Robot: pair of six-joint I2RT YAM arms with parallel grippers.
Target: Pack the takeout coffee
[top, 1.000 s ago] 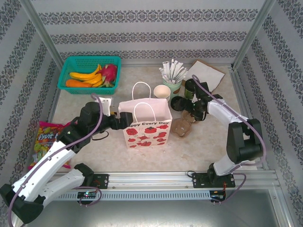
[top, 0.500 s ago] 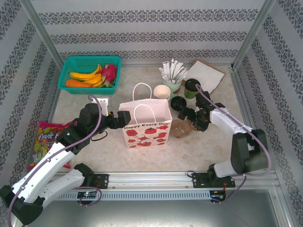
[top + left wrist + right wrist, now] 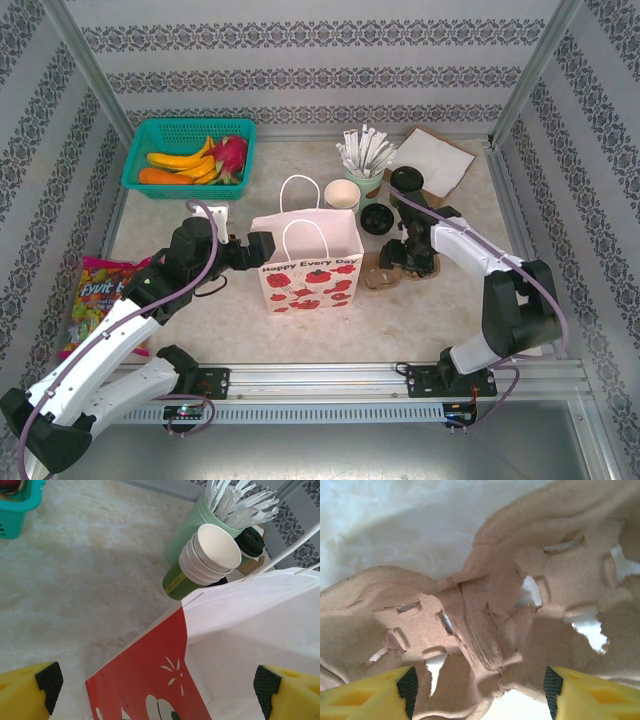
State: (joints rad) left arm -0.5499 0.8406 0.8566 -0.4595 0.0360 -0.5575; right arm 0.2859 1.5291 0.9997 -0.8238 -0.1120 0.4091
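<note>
Anchor: Coffee first. Where do we find it?

Spotter: Just one, upright on the tabletop (image 3: 330, 335), black lid on, outside the bag (image 3: 310, 268). Back coffee (image 3: 404, 181) stands far right, beside the sticks cup (image 3: 366, 168). Something round and black sits just right of the bag's rim, close to the cup stack (image 3: 342, 195).

Anchor: And the right tool (image 3: 408, 256)?

Spotter: Low over the brown carrier (image 3: 380, 275), which lies just right of the bag. From the wrist, its yellow fingers (image 3: 375, 695) stand part-way apart, one either side of the carrier's middle ridge. Pressing it or only straddling it? Cannot tell from here.

Anchor: Left side?

Spotter: Left tool (image 3: 262, 250) is at the bag's left edge, jaws spread as wide as they go, nothing in them. Its wrist camera looks across the bag's white mouth to the cup stack, with the back coffee's lid peeking out behind.
</note>
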